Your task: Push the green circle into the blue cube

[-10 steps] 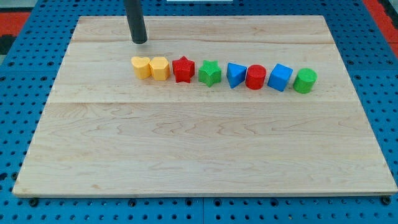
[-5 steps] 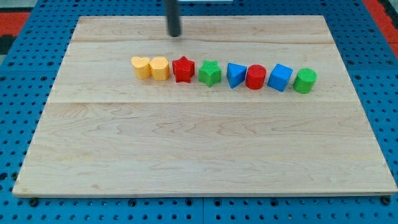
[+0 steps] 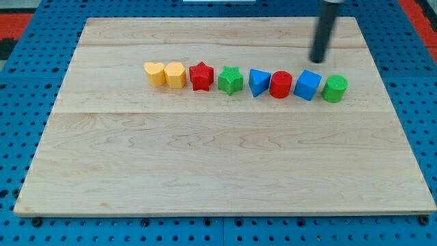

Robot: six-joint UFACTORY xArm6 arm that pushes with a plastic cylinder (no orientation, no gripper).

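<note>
The green circle (image 3: 334,89) stands at the right end of a row of blocks, just right of the blue cube (image 3: 308,85); they look to be touching or nearly so. My tip (image 3: 318,60) is on the board above them, a little above the gap between the cube and the circle, touching neither. The rod rises toward the view's top.
The row runs leftward: a red cylinder (image 3: 280,85), a blue triangular block (image 3: 258,83), a green star (image 3: 231,80), a red star (image 3: 201,76), a yellow block (image 3: 175,74) and a yellow heart (image 3: 155,73). All lie on the wooden board (image 3: 218,171), over a blue pegboard.
My tip has swept from the board's upper left across to the upper right, ending just above the blue cube and green circle. No block has moved.
</note>
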